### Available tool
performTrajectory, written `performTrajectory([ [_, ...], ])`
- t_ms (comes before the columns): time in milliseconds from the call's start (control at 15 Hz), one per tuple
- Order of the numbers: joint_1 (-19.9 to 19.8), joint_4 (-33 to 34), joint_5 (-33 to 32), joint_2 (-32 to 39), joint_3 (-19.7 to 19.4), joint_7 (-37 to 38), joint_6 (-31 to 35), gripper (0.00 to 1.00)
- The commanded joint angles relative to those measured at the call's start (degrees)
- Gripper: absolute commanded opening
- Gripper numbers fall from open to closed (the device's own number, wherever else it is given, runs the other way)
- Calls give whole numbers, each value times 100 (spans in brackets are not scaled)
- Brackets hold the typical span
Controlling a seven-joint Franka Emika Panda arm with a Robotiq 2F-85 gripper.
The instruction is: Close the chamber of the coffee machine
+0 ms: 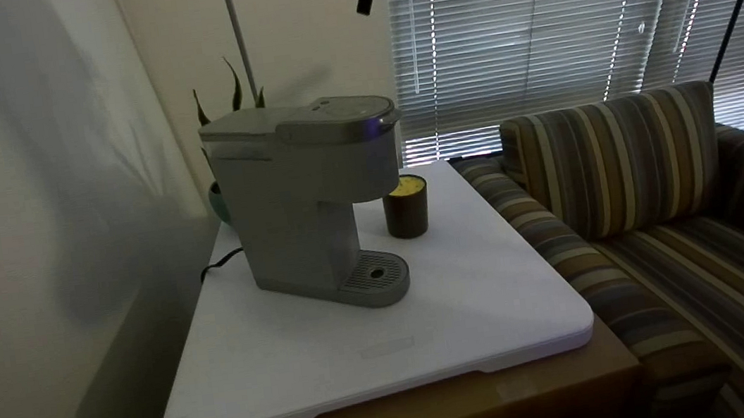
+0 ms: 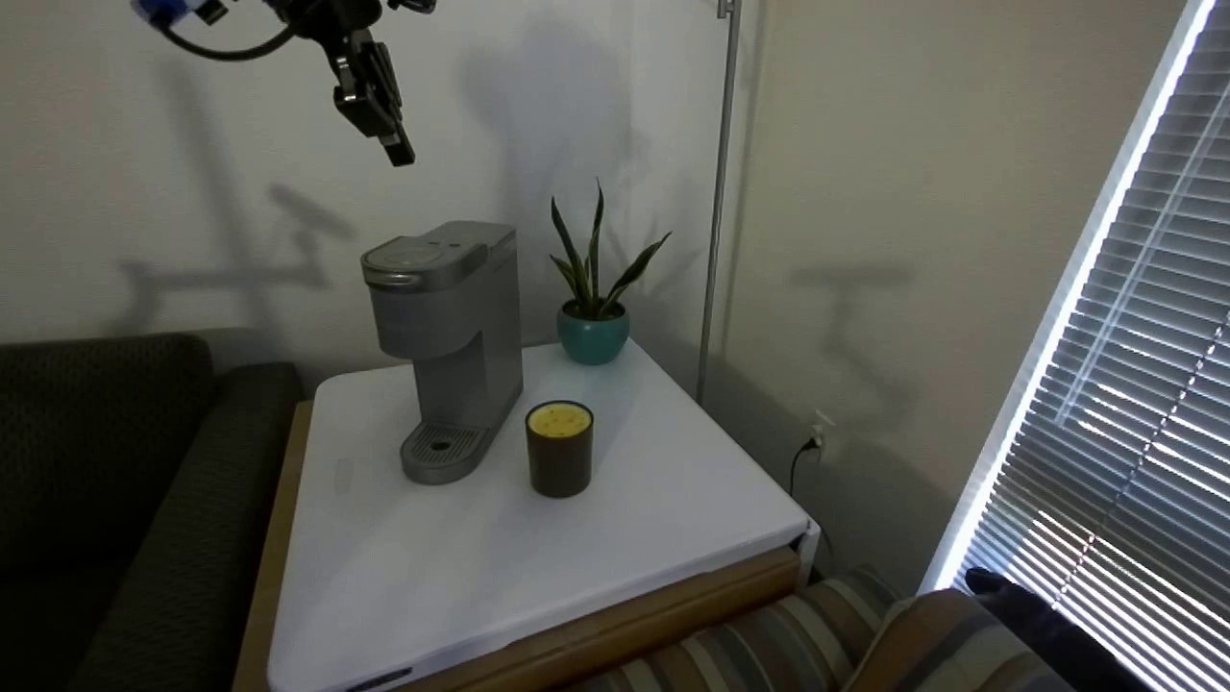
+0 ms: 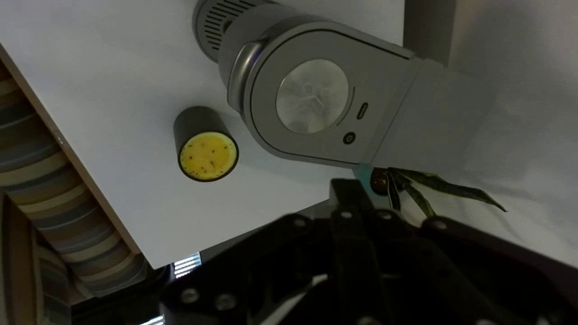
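Observation:
The grey coffee machine point(image 1: 286, 205) stands upright on a white table; it also shows in an exterior view point(image 2: 495, 336) and in the wrist view point(image 3: 424, 122). Its chamber lid point(image 3: 289, 140), with a round clear disc and a silver front handle point(image 3: 241, 74), lies flat and level on top in all views. No gap shows under the lid point(image 1: 349, 109). The chamber inside is hidden. My gripper point(image 2: 399, 149) hangs above the machine, clear of it, and also shows in an exterior view point(image 1: 366, 4). In the wrist view its fingertips point(image 3: 350, 187) are together with nothing between them.
A dark cup with yellow contents point(image 2: 560, 452) stands beside the machine on the white table point(image 1: 484, 309). A plant in a teal pot point(image 2: 593, 336) stands behind it. A striped armchair point(image 1: 615, 165) adjoins the table. A black cord point(image 1: 222, 261) leaves the machine's back.

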Motion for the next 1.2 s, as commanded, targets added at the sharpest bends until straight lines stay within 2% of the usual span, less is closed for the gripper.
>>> performTrajectory([
  [0, -233, 359, 55, -11, 152, -476, -579, 0],
  [533, -290, 797, 26, 21, 190, -867, -1084, 0],
  [600, -292, 819, 20, 23, 191, -856, -1102, 26],
  [667, -293, 837, 26, 28, 192, -846, -1112, 27],
  [800, -291, 865, 33, 30, 197, -850, -1127, 39],
  [1133, -289, 895, 104, 21, 222, -902, -1149, 76],
])
